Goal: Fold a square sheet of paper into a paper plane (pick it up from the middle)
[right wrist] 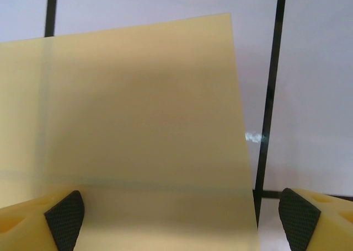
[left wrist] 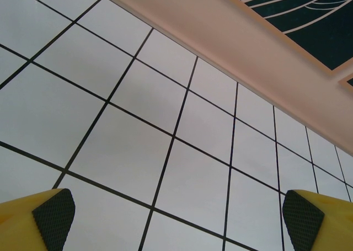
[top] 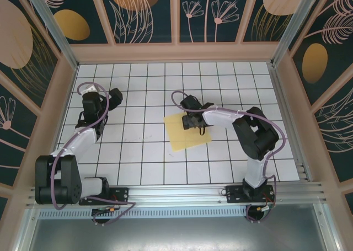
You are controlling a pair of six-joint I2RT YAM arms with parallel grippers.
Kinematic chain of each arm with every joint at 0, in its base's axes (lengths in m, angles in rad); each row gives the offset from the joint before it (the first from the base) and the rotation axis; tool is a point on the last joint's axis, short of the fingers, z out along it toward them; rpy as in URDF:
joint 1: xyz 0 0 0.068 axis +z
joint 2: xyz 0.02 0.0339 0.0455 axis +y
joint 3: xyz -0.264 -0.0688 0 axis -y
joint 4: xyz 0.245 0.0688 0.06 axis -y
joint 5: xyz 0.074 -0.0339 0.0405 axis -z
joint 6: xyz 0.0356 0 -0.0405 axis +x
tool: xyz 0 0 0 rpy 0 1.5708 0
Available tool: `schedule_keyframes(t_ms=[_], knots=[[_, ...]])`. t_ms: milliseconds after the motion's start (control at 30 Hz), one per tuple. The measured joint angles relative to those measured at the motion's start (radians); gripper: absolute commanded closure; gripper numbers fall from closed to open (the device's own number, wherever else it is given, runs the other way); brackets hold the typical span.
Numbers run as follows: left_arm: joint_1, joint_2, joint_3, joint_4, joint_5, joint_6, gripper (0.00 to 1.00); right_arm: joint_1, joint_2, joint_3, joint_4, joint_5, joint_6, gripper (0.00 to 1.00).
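The square sheet of paper (top: 185, 135) lies flat near the middle of the tabletop (top: 149, 80), turned slightly askew to the grid. The right gripper (top: 194, 120) hangs directly over its far half, jaws spread wide and holding nothing. It is the nearer arm. The left gripper (top: 114, 96), also spread, sits well apart near the left edge.

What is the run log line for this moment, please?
square sheet of paper: flat on table | left fingers: open, apart from it | right fingers: open over it, no grip
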State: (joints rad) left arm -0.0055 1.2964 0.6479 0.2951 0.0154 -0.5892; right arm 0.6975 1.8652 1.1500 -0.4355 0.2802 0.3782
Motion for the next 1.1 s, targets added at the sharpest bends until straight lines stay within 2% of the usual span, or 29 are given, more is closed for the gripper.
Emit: schedule_keyframes(t_ms=[200,533,867,1100], knots=[[0.0,0.009,0.0,-0.001,0.003,-0.011,0.02,0.005,0.0,0.109,-0.052,-0.093,0.072,0.04],[0.0,0.011,-0.001,-0.005,0.003,-0.011,0.01,0.04,0.076,0.136,-0.128,-0.209,0.076,0.01],[0.0,0.016,-0.001,-0.008,0.003,-0.011,0.01,0.051,0.118,0.179,-0.163,-0.195,0.073,0.02],[0.0,0.02,-0.001,-0.009,0.003,-0.011,0.02,0.058,0.124,0.176,-0.161,-0.172,0.075,0.11]])
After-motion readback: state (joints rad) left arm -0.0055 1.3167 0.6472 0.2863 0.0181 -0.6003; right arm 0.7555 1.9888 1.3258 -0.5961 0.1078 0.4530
